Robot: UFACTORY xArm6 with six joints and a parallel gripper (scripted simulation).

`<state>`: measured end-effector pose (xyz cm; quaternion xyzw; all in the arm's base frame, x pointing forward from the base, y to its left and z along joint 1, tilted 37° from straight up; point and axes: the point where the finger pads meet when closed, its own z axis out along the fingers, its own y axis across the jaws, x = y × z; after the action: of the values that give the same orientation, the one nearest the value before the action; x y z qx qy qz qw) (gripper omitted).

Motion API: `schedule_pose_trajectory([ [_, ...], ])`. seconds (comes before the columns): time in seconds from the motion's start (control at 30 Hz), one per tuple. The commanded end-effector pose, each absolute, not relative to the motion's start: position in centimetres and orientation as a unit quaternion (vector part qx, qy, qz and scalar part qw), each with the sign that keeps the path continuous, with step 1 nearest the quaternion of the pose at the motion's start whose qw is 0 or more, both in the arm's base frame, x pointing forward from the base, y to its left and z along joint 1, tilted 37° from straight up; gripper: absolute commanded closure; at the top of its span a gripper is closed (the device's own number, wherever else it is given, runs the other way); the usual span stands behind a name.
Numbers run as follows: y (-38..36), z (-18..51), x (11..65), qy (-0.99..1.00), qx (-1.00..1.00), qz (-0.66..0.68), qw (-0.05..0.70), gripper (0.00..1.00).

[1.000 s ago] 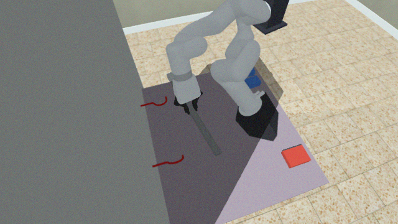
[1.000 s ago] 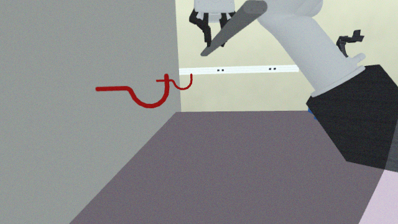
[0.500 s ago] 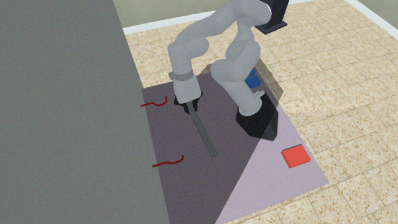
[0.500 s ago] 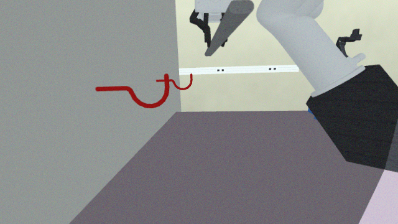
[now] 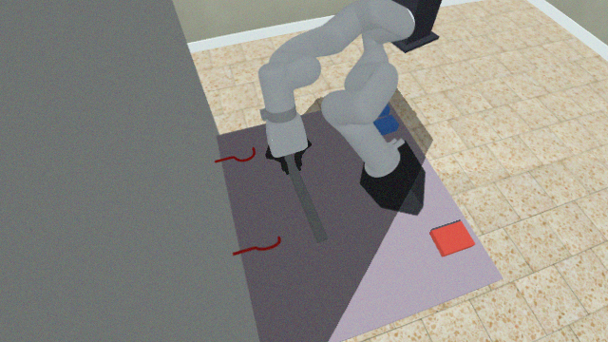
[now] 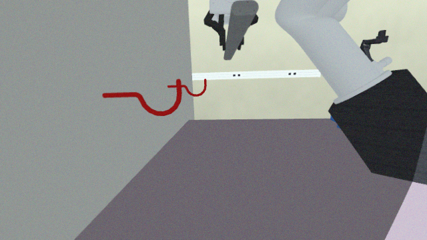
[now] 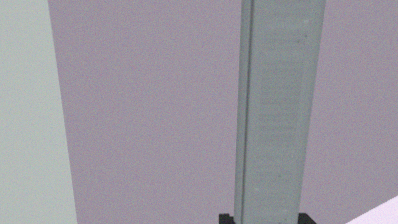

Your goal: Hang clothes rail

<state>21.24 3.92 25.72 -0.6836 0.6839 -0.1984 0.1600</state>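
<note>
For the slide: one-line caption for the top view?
Gripper holds the rail by one end, out from the two wall hooks.

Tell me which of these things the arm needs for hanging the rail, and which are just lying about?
Needed:
- grey rail, gripped at one end
- gripper holding it
- two red hooks
- grey wall they stick out from

Lying about:
- red block
- blue block behind the arm

A bare domestic-looking room is suggested: speckled beige floor tiles (image 5: 522, 119) are seen across the right of the top view, a white skirting board (image 6: 260, 75) runs along a pale wall (image 6: 267, 100), and two red hooks (image 5: 237, 157) are fixed to a grey wall panel (image 5: 95, 166) at left.
</note>
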Motion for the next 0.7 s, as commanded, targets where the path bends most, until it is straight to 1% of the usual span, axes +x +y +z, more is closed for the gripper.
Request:
schedule_pose_trajectory([
  [0.0, 3.94, 25.85, 21.25, 0.687, -0.679, -0.200, 0.164, 1.00],
  [0.67, 3.94, 25.85, 21.25, 0.697, -0.667, -0.201, 0.171, 1.00],
])
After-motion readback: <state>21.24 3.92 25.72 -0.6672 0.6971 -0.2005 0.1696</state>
